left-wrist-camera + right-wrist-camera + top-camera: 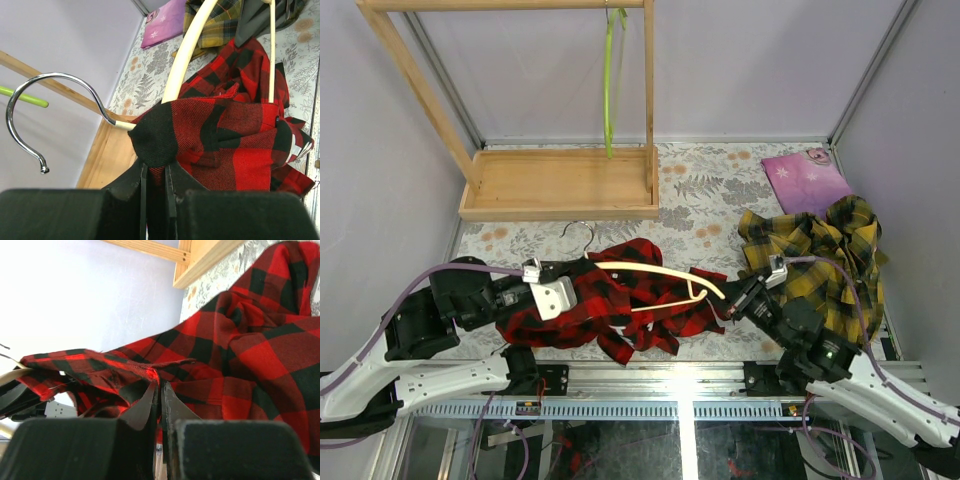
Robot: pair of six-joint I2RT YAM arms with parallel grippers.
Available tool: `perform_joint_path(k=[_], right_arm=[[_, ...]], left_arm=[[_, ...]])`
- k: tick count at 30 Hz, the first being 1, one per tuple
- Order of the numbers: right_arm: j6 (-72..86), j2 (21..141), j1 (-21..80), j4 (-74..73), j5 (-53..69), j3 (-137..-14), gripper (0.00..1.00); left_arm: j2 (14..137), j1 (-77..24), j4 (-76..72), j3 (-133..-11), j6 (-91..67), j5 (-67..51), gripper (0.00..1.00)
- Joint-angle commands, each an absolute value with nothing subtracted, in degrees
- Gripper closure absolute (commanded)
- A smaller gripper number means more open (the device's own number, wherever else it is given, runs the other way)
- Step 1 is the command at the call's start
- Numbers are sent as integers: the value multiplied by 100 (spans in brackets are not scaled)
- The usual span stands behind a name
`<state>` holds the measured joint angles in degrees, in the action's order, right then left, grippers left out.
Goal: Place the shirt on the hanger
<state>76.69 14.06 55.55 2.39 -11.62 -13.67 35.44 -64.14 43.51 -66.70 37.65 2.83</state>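
The red-and-black buffalo-plaid flannel shirt (620, 310) hung bunched above the floral-patterned table (710, 190), near its front edge and between your two arms. The pale cream curved wooden hanger (660, 272) was held up with it, its left half inside the shirt, metal hook (30, 110) pointing toward the wooden rack (560, 185).

Your left gripper (155, 170) was pinched tight on a black-and-red fold right at the hanger's neck. I could not tell whether the wood itself was inside that pinch. Your right gripper (160, 390) was closed hard on a fold of the same shirt, at the side nearest the yellow-and-dark plaid shirt (820, 250). Most of the hanger's right arm and its thin lower bar were bare, so I judged the job to be about half done, with the shirt already over the left arm.

To do this step well, you needed the left pinch to act as a firm anchor so the hanger could not slide. The right hand's job was to raise its fold a little, open the cloth, and draw it outward over the bare tip on that side. A pull along the line of the hanger arm looked best, since a sideways tug risked twisting the hanger out of the neck. You also had to keep that hand clear of the yellow shirt just beside it.
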Motion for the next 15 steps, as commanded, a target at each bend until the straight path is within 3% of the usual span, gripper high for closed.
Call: perform_joint_path(k=[1, 15], right_arm=[[7064, 1291, 5601, -695, -1652, -2220, 100], [5936, 1735, 5600, -2674, -1840, -4235, 100]], left_arm=[[3493, -6430, 4029, -6756, 4223, 420, 100], [3519, -6434, 4027, -6788, 4222, 617, 100]])
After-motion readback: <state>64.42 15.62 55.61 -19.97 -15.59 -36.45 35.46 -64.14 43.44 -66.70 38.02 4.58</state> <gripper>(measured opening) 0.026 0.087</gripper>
